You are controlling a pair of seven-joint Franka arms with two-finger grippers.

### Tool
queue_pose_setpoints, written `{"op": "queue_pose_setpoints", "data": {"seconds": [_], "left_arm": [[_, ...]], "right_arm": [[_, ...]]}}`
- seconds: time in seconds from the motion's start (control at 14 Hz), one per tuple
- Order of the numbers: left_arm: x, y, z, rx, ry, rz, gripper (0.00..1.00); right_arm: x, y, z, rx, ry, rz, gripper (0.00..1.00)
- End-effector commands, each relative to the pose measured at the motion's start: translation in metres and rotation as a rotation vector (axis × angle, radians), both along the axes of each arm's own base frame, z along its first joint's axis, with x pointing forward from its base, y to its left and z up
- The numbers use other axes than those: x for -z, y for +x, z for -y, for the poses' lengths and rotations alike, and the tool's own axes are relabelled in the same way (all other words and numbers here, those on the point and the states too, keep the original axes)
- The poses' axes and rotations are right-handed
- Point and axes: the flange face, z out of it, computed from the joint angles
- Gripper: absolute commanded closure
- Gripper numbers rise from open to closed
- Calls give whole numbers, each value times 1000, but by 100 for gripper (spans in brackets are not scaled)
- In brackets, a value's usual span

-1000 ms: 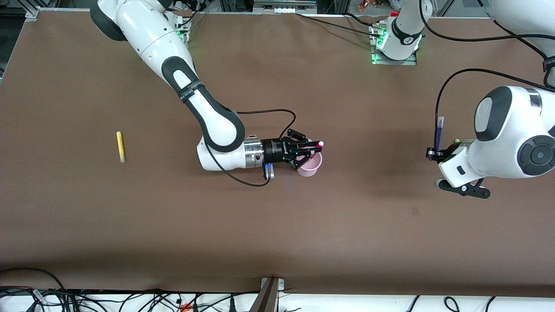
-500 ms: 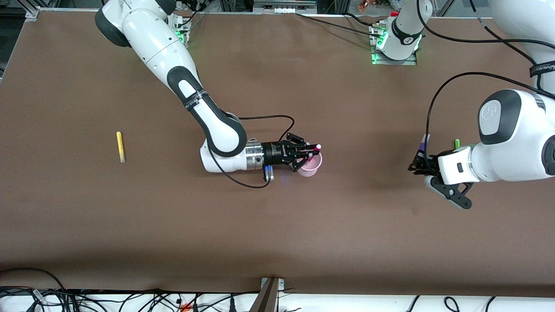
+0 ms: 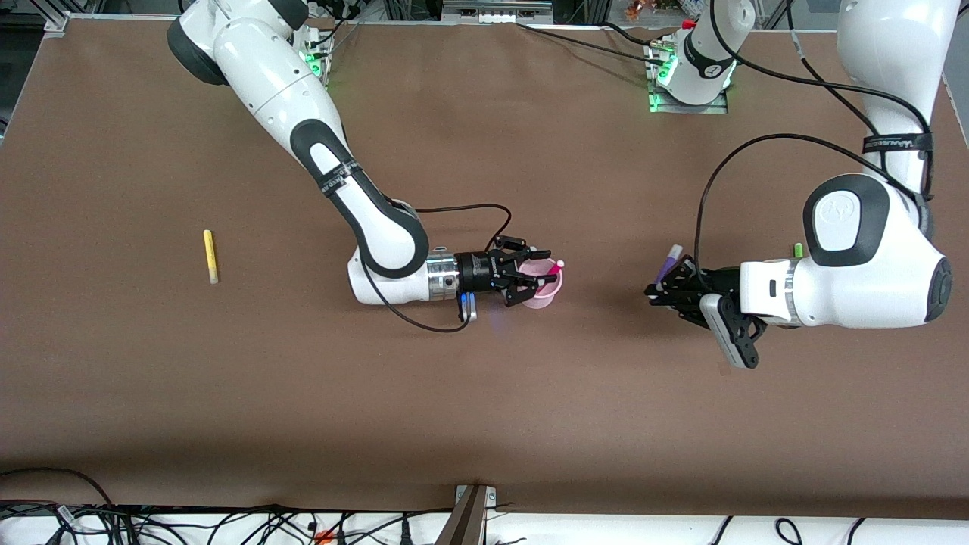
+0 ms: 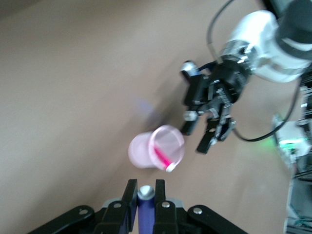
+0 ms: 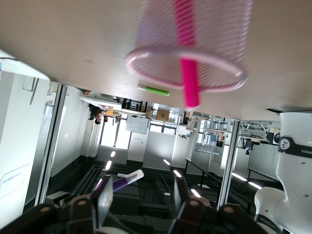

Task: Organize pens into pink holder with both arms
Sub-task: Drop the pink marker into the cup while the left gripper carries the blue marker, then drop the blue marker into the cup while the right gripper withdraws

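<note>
The pink holder (image 3: 546,295) stands mid-table with the magenta pen (image 3: 556,266) leaning inside it. My right gripper (image 3: 534,272) is open at the holder's rim, toward the right arm's end, and holds nothing. In the right wrist view its fingers (image 5: 105,200) are spread below the holder (image 5: 146,58) and the magenta pen (image 5: 187,68). My left gripper (image 3: 657,291) is shut on the dark purple pen (image 3: 669,262), toward the left arm's end of the holder. The left wrist view shows that pen (image 4: 145,209) between the fingers, with the holder (image 4: 146,151) ahead.
The yellow pen (image 3: 210,256) lies on the table toward the right arm's end. The green pen (image 3: 797,249) lies by the left arm's wrist and shows in the right wrist view (image 5: 152,90). Brown table, arm bases along its far edge.
My right gripper has let go of the magenta pen, which now rests in the holder, and has opened. My left arm has carried the purple pen toward the holder.
</note>
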Motion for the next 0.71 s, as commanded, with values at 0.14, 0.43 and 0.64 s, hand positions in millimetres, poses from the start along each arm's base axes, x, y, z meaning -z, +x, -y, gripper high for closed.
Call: {"op": "queue_pose_setpoints", "data": {"seconds": [0.14, 0.43, 0.64], "left_arm": [[1, 6, 56, 40, -256, 90, 100], [40, 6, 125, 167, -354, 346, 100], [47, -1, 152, 261, -352, 475, 100]], "right_arm": [[-90, 37, 48, -13, -108, 228, 0], [-129, 60, 116, -153, -325, 412, 0], [-152, 70, 181, -302, -399, 510, 0]]}}
